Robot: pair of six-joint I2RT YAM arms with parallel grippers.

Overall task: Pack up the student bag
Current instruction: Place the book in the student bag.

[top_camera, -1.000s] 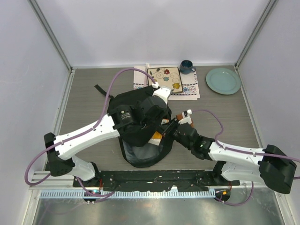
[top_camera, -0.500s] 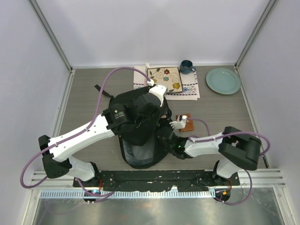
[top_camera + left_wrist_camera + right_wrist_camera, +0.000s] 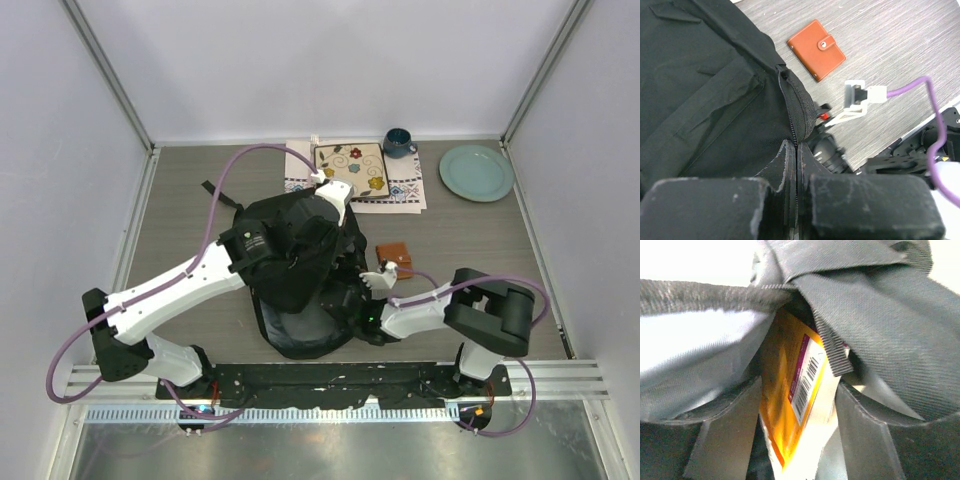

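Observation:
The student bag (image 3: 290, 262), a big black backpack, lies in the middle of the table with its mouth towards the arms. My left gripper (image 3: 796, 150) is shut on the bag's zipper edge (image 3: 790, 100) and holds it up. My right gripper (image 3: 799, 385) reaches inside the bag, among the grey lining (image 3: 700, 355). Its jaws stand apart, wider than the yellow packet with a barcode (image 3: 800, 390) between them. In the top view the right gripper's fingers are hidden in the bag's mouth (image 3: 335, 305).
A brown wallet (image 3: 394, 261) lies on the table just right of the bag, also in the left wrist view (image 3: 816, 49). At the back are a floral board (image 3: 352, 170) on a patterned cloth (image 3: 405, 192), a dark mug (image 3: 398, 143) and a teal plate (image 3: 476, 172).
My right arm has folded in and pushed its gripper into the bag's mouth with the yellow packet. Its jaws have spread apart. The left gripper keeps its hold.

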